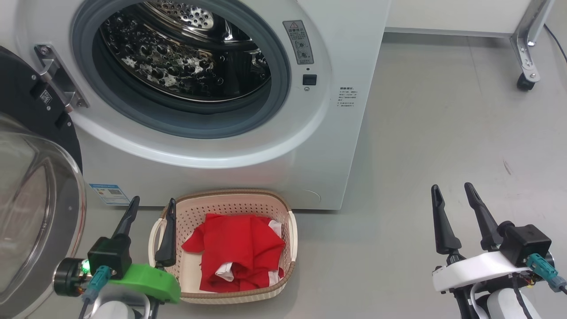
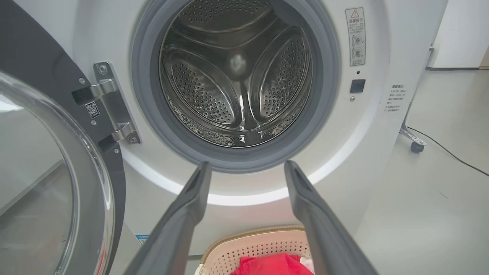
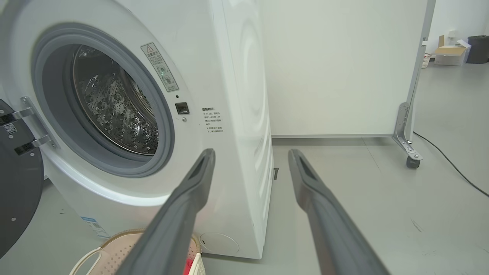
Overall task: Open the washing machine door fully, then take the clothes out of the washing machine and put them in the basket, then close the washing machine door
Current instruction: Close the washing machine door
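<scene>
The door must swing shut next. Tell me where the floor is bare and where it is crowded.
Bare: the grey floor between the right side of the washing machine, the basket and the right gripper, back to the castor leg. Crowded: the strip between the open washing machine door and the basket, where the left gripper stands.

Smooth grey floor [image 1: 443,133]: scuffed in places. Tall white partition panel [image 3: 336,68]: stood far right, carried on a silver metal bracket leg [image 3: 401,126] with a small black caster [image 3: 411,163]. Thin black cable [image 3: 458,172]: laid across the floor right of the caster. Open brown cardboard box [image 3: 450,49] and black bin [image 3: 479,49]: set far right.
</scene>
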`<state>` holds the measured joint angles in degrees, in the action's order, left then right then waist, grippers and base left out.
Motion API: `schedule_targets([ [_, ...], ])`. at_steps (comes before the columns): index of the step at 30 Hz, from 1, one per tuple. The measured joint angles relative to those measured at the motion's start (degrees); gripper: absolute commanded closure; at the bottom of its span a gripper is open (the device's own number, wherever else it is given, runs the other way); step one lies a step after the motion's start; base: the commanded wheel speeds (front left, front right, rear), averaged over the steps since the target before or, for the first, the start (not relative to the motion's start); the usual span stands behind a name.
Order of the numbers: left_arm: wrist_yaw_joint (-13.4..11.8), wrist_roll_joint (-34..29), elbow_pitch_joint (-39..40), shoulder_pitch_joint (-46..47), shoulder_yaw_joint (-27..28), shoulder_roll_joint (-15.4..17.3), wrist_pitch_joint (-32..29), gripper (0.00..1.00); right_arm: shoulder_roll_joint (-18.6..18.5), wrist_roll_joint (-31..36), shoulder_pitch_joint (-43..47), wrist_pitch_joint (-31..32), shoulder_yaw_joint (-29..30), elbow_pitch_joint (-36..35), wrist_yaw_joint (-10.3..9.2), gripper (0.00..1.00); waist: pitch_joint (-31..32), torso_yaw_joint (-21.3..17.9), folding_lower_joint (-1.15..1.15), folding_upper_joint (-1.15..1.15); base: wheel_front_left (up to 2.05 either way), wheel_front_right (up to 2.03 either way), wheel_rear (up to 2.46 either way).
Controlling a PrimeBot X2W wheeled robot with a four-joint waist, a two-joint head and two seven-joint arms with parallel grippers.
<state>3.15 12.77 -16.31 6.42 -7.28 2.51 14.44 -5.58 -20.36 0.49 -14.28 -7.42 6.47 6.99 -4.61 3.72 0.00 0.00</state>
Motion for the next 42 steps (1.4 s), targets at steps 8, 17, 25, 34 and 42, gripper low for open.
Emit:
schedule_targets([
  [8,-0.4,0.0,0.1,0.0,-0.1,0.0,0.0,0.0,0.0,0.0,0.0,0.0,0.0,0.0,0.0,0.0,-0.1,0.0,0.0,0.0,-0.99,0.99,0.0],
  [17,-0.4,0.0,0.3,-0.1,-0.2,0.0,0.0,0.0,0.0,0.0,0.0,0.0,0.0,0.0,0.0,0.0,-0.2,-0.1,0.0,0.0,-1.35,1.35,0.0],
  [25,-0.3,-0.2,0.5,-0.1,-0.6,0.0,0.0,0.0,0.0,0.0,0.0,0.0,-0.1,0.0,0.0,0.0,-0.3,0.0,0.0,0.0,-1.42,1.42,0.0],
  [34,-0.3,-0.8,0.8,-0.1,-0.9,0.0,0.0,0.0,0.0,0.0,0.0,0.0,-0.2,0.0,0.0,0.0,-0.3,0.1,0.0,0.0,-1.07,1.07,0.0],
  [42,-0.3,-0.9,0.9,-0.2,-1.0,0.0,0.0,0.0,0.0,0.0,0.0,0.0,-0.4,0.0,0.0,0.0,-0.3,0.1,0.0,0.0,-0.71,0.71,0.0],
])
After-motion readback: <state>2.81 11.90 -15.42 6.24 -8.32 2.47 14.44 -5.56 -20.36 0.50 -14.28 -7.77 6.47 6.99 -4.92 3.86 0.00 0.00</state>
